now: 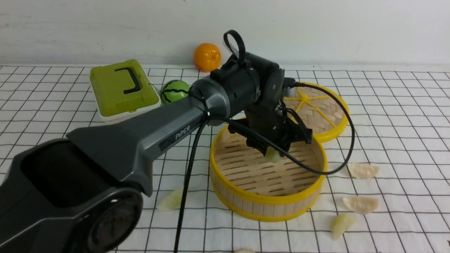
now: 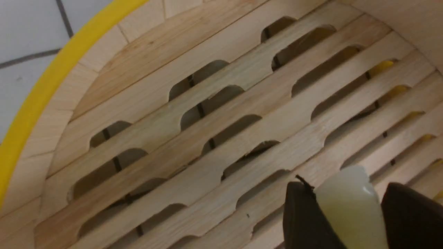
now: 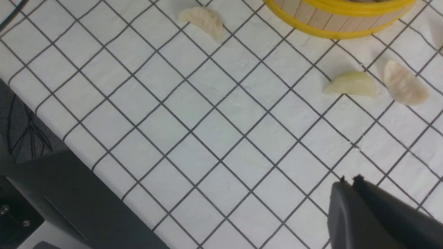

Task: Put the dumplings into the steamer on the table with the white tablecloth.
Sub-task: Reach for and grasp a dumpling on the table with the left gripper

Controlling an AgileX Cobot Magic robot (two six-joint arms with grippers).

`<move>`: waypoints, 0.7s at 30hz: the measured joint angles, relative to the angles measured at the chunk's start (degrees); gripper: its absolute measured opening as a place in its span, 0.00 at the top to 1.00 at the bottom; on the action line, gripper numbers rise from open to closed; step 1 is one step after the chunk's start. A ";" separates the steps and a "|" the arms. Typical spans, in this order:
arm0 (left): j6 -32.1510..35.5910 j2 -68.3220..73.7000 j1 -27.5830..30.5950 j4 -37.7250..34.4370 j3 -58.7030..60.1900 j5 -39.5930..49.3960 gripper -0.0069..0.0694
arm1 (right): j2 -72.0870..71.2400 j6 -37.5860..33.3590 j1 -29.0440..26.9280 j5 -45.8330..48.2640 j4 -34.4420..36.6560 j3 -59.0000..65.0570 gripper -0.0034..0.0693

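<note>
The left gripper (image 1: 273, 151) is clamping a glossy, pale yellow-green dumpling (image 1: 273, 155) between its dark fingers (image 2: 304, 221). It is hanging inside the steamer (image 1: 262, 208), over the far half of the slatted floor. The fingers are hiding the dumpling's upper part in the front view, and the wrist view is cutting off its other end, so its pleats are not showing. Whether it is touching the slats cannot be told. The left arm (image 1: 147, 140) and its black cable (image 1: 190, 168) are covering part of the steamer's far wall and the near edge of the woven lid (image 1: 330, 109) lying just behind it. The right gripper (image 3: 349, 180) is appearing only in its own wrist view, where just its fingertips are showing, pressed together with nothing between them. Five more dumplings are lying on the white tablecloth (image 1: 404, 116), all outside the basket. Two cream pleated ones (image 1: 362, 170) (image 1: 360, 204) and a greener one (image 1: 342, 225) are sitting to the steamer's right. Another greenish one (image 1: 171, 200) is lying to its left, partly behind the cable. The fifth one (image 1: 244, 251) is being cropped by the bottom edge of the front view. Further back, a green lidded box (image 1: 121, 89), a toy watermelon (image 1: 174, 90) and an orange (image 1: 207, 57) are standing near the wall.
</note>
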 joint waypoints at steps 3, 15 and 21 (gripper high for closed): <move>-2.26 0.71 0.00 0.62 0.00 -1.93 0.54 | -0.07 0.02 0.00 0.05 -0.22 0.00 0.93; -6.65 0.47 0.00 6.21 -1.06 1.11 0.35 | -0.07 0.02 0.00 -0.87 -0.29 5.35 0.91; 1.33 -10.68 0.00 6.50 -5.34 14.33 0.30 | -0.07 0.02 0.00 -1.54 -0.29 5.41 0.91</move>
